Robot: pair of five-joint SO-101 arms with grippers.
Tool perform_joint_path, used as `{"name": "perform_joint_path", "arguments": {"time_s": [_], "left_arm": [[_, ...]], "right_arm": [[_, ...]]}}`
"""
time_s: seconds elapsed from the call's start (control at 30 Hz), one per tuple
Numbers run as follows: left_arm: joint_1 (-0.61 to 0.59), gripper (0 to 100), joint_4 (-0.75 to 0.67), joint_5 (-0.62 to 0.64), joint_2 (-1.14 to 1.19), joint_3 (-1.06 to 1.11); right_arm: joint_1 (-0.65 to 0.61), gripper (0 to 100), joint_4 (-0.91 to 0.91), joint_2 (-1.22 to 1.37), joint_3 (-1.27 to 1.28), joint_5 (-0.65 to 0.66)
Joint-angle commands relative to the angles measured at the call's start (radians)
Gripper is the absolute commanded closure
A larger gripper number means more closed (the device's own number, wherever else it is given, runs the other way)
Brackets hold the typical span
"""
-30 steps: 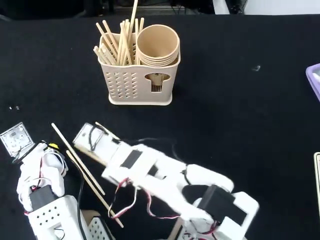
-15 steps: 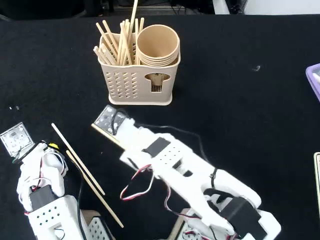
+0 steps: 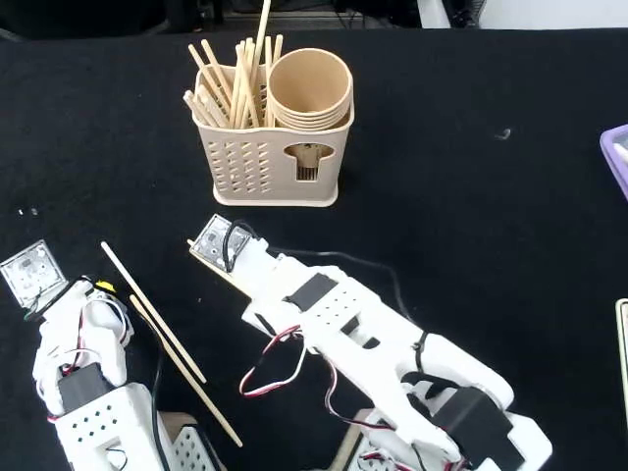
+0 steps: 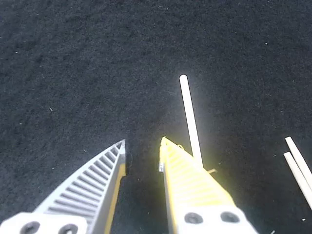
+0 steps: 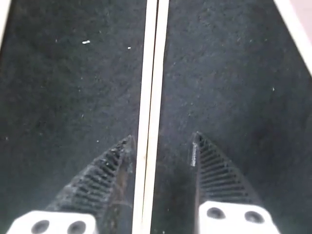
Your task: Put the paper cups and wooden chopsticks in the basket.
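Note:
The beige basket (image 3: pixel 270 162) stands at the back of the table, holding many wooden chopsticks (image 3: pixel 231 83) and a stack of paper cups (image 3: pixel 310 88). My right gripper (image 3: pixel 211 245) hovers low in front of it, open, over a pair of chopsticks (image 3: pixel 234 277). In the right wrist view that pair (image 5: pixel 151 97) runs lengthwise between the open fingertips (image 5: pixel 163 139), close to one jaw. Two more chopsticks (image 3: pixel 162 329) lie diagonally beside my left gripper (image 3: pixel 39 285). In the left wrist view that gripper (image 4: pixel 142 142) is open, with one chopstick (image 4: pixel 189 114) beside the yellow finger.
The tabletop is black cloth. A purple container's edge (image 3: pixel 616 152) shows at the far right. Two further chopstick ends (image 4: pixel 297 161) lie off to one side in the left wrist view. A pale slanted edge (image 5: pixel 292 22) crosses a corner of the right wrist view.
My right arm has stretched forward and away from the left arm, ending nearer the basket over the pair of chopsticks. The left arm and the two chopsticks beside it have stayed put.

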Motion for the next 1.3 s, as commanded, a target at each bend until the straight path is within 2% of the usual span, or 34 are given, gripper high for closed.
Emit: {"name": "perform_joint_path", "arguments": {"time_s": [0.0,0.07,0.2,0.27,0.33,0.5,0.8,0.93,1.0,1.1,1.27], "left_arm": [[0.002,88,-0.012,0.003,-0.009,-0.033],[0.002,88,-0.012,0.003,-0.009,-0.033],[0.002,88,-0.012,0.003,-0.009,-0.033],[0.002,88,-0.012,0.003,-0.009,-0.033],[0.002,88,-0.012,0.003,-0.009,-0.033],[0.002,88,-0.012,0.003,-0.009,-0.033],[0.002,88,-0.012,0.003,-0.009,-0.033],[0.004,88,-0.012,0.003,-0.009,-0.033],[0.004,88,-0.012,0.003,-0.009,-0.033],[0.004,88,-0.012,0.003,-0.009,-0.033],[0.004,88,-0.012,0.003,-0.009,-0.033]], "right_arm": [[-0.012,81.1,-0.072,0.062,-0.010,0.009],[-0.032,81.1,-0.094,0.127,-0.038,0.009],[-0.032,81.8,-0.026,0.225,-0.147,0.008],[-0.032,88.4,-0.012,0.248,-0.170,0.008],[-0.032,99.6,-0.023,0.252,-0.173,0.008],[-0.025,98.8,-0.005,0.166,-0.151,0.008],[0.095,98.8,0.069,-0.364,0.036,0.008],[0.104,98.8,0.143,-0.668,0.061,-0.003],[0.100,98.8,0.138,-0.823,0.048,-0.052],[0.101,98.7,0.005,-1.012,-0.007,-0.114],[0.103,98.7,-0.440,-1.040,-0.030,-0.126]]}}
